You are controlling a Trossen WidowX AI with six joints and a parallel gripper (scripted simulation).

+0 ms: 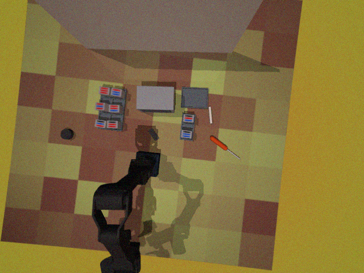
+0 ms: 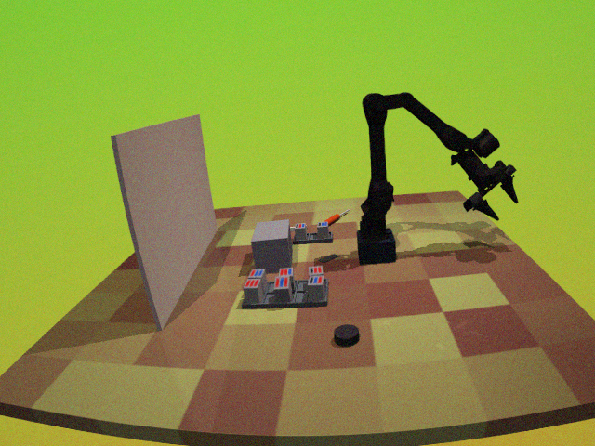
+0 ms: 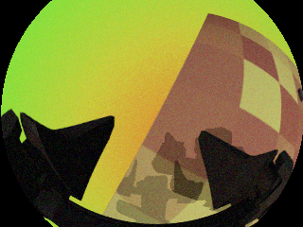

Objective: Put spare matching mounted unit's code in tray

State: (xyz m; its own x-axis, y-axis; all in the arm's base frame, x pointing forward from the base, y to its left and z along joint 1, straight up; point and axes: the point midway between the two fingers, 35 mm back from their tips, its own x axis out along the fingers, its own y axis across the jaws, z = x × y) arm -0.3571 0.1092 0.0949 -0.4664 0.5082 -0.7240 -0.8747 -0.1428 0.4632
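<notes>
A plain grey box (image 1: 154, 98) (image 2: 271, 249), likely the mounted unit, stands before the panel; its back and code are hidden. The left rack (image 1: 124, 101) (image 2: 288, 304) holds several small spares with coloured bars, one all red (image 1: 104, 90) (image 2: 252, 290). The right rack (image 1: 187, 127) (image 2: 314, 241) holds two spares, one near the tray (image 1: 188, 118) and one farther (image 1: 186, 134). Some bars are too small to read surely. The dark tray (image 1: 194, 98) is empty. My gripper (image 2: 507, 210) (image 3: 159, 129) is open and empty, raised far from the racks; it is outside the top view.
A tall grey panel (image 1: 158, 26) (image 2: 165, 211) stands behind the box. A black puck (image 1: 66, 133) (image 2: 346, 334) lies left of the left rack. A white stick (image 1: 210, 115) and an orange screwdriver (image 1: 218, 143) (image 2: 332, 219) lie right of the right rack. A small dark piece (image 1: 153, 133) lies before my base.
</notes>
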